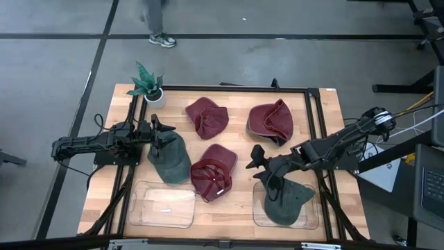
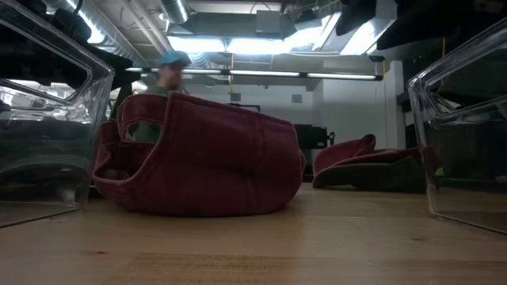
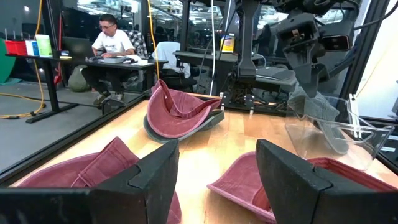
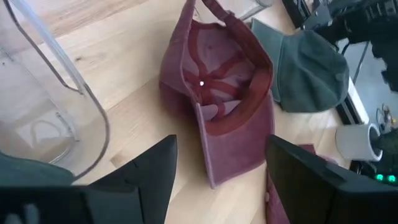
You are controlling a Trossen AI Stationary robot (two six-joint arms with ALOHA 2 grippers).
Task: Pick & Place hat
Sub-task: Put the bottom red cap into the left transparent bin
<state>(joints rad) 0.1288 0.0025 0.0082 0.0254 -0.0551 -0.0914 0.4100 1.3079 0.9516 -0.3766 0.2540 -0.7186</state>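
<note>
Sorting stands partway: one dark green cloth cap (image 1: 286, 203) lies in the right clear plastic bin (image 1: 259, 215), under the right gripper (image 1: 266, 172), fingers wide and empty (left clear bin (image 1: 139, 208) empty). Left gripper (image 1: 157, 131), fingers wide, hovers at a second green cap (image 1: 171, 160); three maroon caps (image 1: 214, 177) wait on the wooden surface (image 1: 236, 215), a person seated beyond
</note>
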